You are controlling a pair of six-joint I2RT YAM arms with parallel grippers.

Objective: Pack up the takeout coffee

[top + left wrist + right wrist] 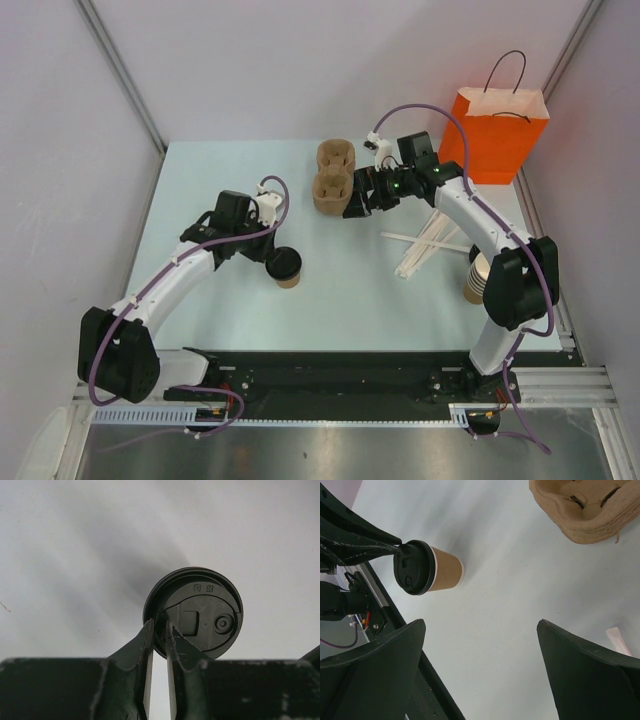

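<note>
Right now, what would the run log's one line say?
left tool: shut on takeout coffee lid rim | right tool: open, near carrier | packing: cup outside carrier

A pale mint table (330,310) fills the bay, boxed in by plain white panels: a back wall (330,60), a left wall (60,150) and a right wall (610,130), joined by grey corner strips (120,75). A black rail (560,385) edges the near side, with brushed steel sheet (330,455) below it. The light is soft and even, the shadows faint
</note>
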